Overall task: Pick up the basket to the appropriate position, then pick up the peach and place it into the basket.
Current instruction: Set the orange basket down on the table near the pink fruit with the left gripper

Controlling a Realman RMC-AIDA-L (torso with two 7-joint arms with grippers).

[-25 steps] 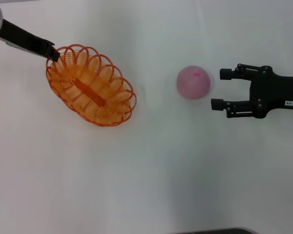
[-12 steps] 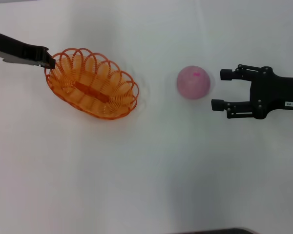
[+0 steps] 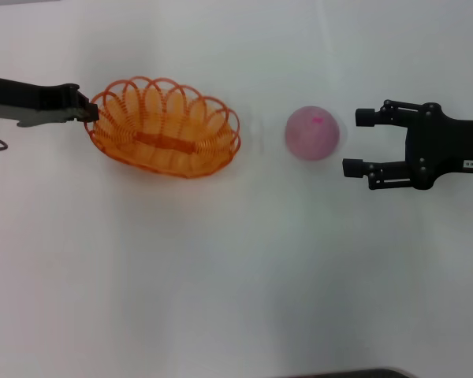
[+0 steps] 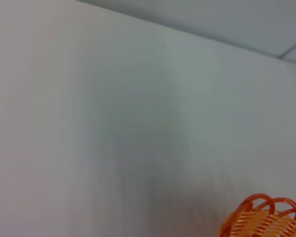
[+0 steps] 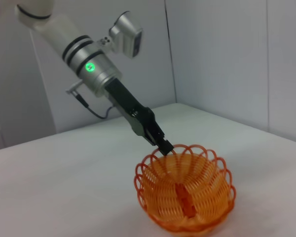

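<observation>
The basket [image 3: 165, 126] is seen on the white desk [image 3: 221, 276], with its rim pinched at the end far from the peach [image 3: 313, 132] by the left gripper [image 3: 88, 113]. Beyond the peach from the basket, the right gripper [image 3: 361, 142] is held spread, near the peach but apart.

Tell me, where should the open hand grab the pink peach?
Probably around its middle, one finger on each side. The peach is a smooth round ball with no stem or handle, so its widest part likely gives the surest hold. The right hand is open beside it, facing it, so it could come straight in from that side, away from the basket.
</observation>
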